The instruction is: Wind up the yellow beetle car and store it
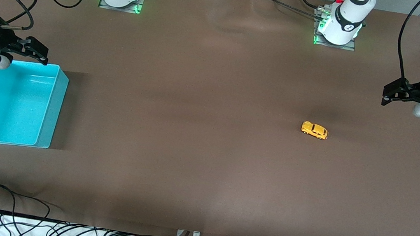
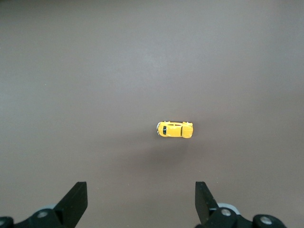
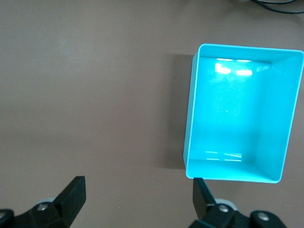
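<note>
One yellow beetle car (image 1: pixel 314 130) is sitting on its wheels on the brown table (image 1: pixel 191 132), toward the left arm's end — long axis running roughly along the table's length, slightly skewed; which end is the nose is unclear. Left gripper (image 1: pixel 389 95) is hovering over bare table near the car, fingers spread, holding nothing. Right gripper (image 1: pixel 38 51) is hanging over the turquoise bin (image 1: pixel 48 110) edge — fingers apart, nothing held.

One yellow beetle car (image 1: pixel 314 130), one turquoise bin (image 1: pixel 49 110) (two grippers aloft)
</note>
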Controlling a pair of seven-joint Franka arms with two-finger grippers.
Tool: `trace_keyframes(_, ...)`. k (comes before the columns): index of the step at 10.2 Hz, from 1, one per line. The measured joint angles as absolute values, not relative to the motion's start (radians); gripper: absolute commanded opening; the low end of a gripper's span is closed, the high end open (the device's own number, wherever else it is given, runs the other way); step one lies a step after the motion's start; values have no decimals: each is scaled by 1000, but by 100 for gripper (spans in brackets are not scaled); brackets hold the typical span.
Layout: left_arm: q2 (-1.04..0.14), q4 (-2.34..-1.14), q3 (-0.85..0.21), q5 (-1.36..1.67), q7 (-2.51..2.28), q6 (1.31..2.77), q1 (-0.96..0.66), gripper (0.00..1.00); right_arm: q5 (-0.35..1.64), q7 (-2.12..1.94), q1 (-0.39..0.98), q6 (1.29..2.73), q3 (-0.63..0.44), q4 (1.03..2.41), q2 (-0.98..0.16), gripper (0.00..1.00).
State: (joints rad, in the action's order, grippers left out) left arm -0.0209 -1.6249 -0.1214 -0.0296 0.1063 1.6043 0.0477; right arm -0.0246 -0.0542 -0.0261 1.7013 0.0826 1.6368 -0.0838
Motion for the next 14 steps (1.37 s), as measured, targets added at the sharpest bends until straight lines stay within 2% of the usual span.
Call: trace_keyframes(14,-26,-1617,-122,4,106,1578,50,100,-25,-51,-26,1678,81,1638,-90,100)
